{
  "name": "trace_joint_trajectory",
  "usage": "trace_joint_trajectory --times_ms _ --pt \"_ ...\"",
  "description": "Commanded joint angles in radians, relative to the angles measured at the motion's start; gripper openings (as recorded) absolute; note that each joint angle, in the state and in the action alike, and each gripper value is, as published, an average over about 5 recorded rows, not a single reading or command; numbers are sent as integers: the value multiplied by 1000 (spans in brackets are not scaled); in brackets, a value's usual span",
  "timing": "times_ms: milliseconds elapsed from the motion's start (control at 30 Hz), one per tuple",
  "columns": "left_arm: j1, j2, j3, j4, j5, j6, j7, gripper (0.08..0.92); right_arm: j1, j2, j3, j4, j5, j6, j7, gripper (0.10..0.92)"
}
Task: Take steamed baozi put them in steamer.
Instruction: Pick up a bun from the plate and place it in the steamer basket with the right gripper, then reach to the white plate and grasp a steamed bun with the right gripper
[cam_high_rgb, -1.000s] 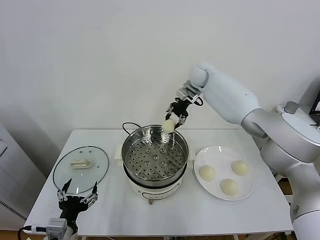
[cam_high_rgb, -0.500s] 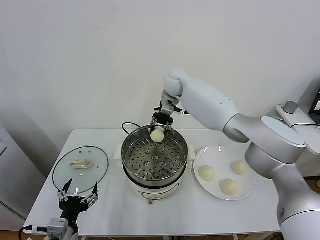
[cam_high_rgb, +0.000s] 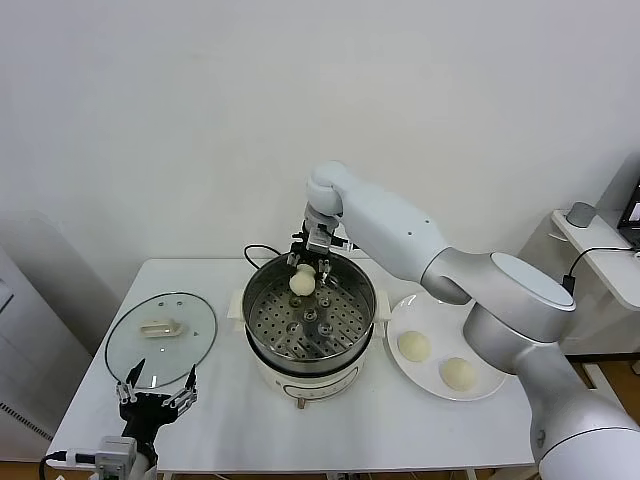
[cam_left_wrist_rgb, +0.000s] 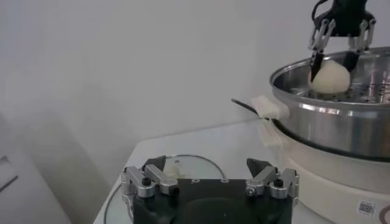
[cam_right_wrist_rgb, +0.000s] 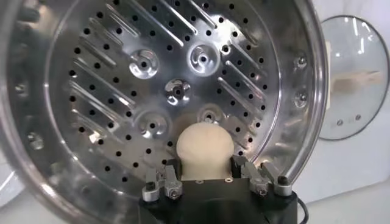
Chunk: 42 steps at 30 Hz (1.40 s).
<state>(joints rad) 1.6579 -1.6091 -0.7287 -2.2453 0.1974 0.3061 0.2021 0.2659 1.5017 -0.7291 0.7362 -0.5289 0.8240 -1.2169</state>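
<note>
My right gripper (cam_high_rgb: 304, 268) is shut on one cream-white baozi (cam_high_rgb: 301, 283) and holds it low over the back of the steamer (cam_high_rgb: 290, 332), just above the perforated tray. In the right wrist view the baozi (cam_right_wrist_rgb: 204, 148) sits between the fingers (cam_right_wrist_rgb: 166, 180) over the tray (cam_right_wrist_rgb: 122, 109). Three more baozi (cam_high_rgb: 414, 346) (cam_high_rgb: 458, 374) lie on the white plate (cam_high_rgb: 435, 322); my right arm hides one of them and the plate's far right. My left gripper (cam_high_rgb: 155, 398) is open and empty at the front left; in its wrist view (cam_left_wrist_rgb: 210, 176) the held baozi (cam_left_wrist_rgb: 329, 78) and the steamer wall (cam_left_wrist_rgb: 341, 122) show.
The round glass lid (cam_high_rgb: 160, 338) lies flat on the table left of the steamer, just behind my left gripper; it also shows in the right wrist view (cam_right_wrist_rgb: 353, 73). A black cord (cam_high_rgb: 256, 251) runs behind the steamer. A white wall backs the table.
My right arm has swung left across the steamer and lowered the baozi from above the rim down into the pot. The arm now covers part of the plate. The left arm has not moved.
</note>
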Motion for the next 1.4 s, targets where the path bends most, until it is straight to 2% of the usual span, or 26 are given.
trace_joint_trajectory --times_ms 33,267,333,533,667,800,1000,1200,1300,1400 --pt "-1 -49 -1 4 0 1 2 823 -23 21 27 -38 -106 49 69 501" --pt "-3 -49 1 8 0 2 2 823 -31 16 22 -37 -89 49 68 503" --pt "-2 -49 0 9 0 2 2 823 -29 13 13 -36 -66 49 64 526" --pt "-2 -49 0 8 0 3 4 823 4 -27 -53 6 116 40 -34 686" --pt "0 -49 0 7 0 3 4 823 48 -77 -86 70 229 -35 -94 786" --pt "0 -49 1 3 0 4 5 823 118 -155 -132 172 367 -244 -140 820" --pt "1 -49 2 -6 -2 6 8 823 230 -332 -221 331 673 -748 -130 823" --pt "0 -42 3 -10 -19 14 11 823 274 -509 -182 443 721 -1193 -93 823" --pt "-4 -33 10 -3 -25 18 12 823 277 -587 -182 490 781 -1322 -59 823" --pt "-6 -23 17 5 -27 20 13 823 282 -659 -188 541 798 -1389 -67 823"
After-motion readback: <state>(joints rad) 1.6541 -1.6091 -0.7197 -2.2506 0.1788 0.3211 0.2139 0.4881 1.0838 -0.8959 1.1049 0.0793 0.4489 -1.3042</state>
